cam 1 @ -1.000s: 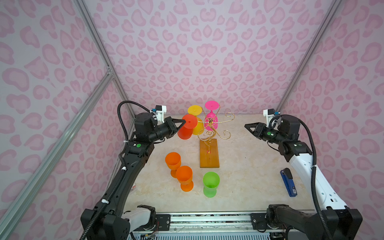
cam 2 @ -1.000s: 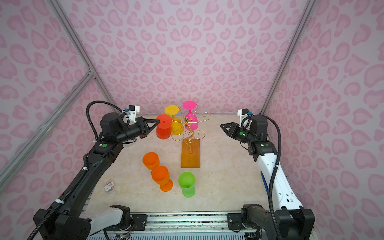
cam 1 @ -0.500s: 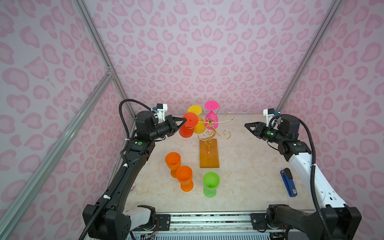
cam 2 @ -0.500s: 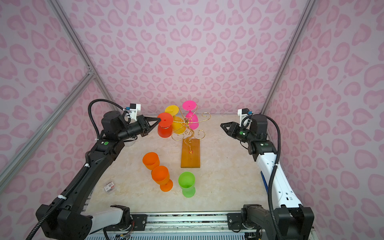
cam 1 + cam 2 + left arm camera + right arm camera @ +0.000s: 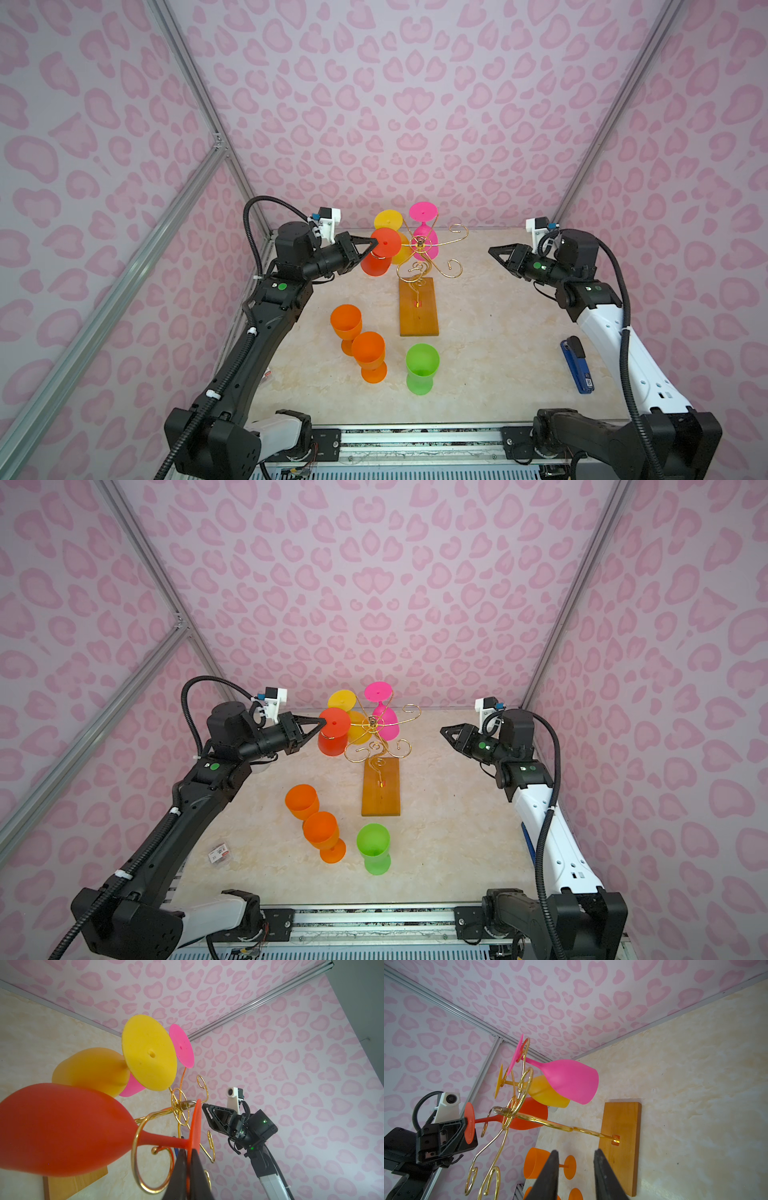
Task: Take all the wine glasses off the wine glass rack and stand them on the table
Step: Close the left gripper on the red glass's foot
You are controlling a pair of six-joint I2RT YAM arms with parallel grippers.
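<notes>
The red wine glass [image 5: 374,266] hangs upside down on the wine glass rack [image 5: 417,299], on the rack's 9 o'clock side in both top views. The left hand [image 5: 189,1152] pinches the thin edge of the glass's round foot, with its fingers pressed tight on it. The right hand [image 5: 496,254] waits at 3 o'clock, well apart from the rack. Its fingers are a little spread and nothing is between them.

The glass is not off yet. In the left wrist view its red stem sits inside a gold curl [image 5: 134,1147] of the rack.

Here is what I think could go wrong:

- **The stem could catch.** If the left hand pulls the wrong way, the stem hooks on the curl. Then the whole rack gets dragged or tips over, because nothing holds its wooden base down.
- **The glass could slip.** The hand only has the thin edge of the foot, and the big bowl hangs below it. The bowl could swing or twist, pop out of the pinch and fall on the bench [image 5: 498,332].
- **It could bump its neighbours.** The yellow glass [image 5: 387,219] hangs just beside it at about 10 o'clock, and the pink glass [image 5: 423,211] hangs at 12 o'clock. A swing to the side, or a shake of the wire, could knock them loose too.
</notes>
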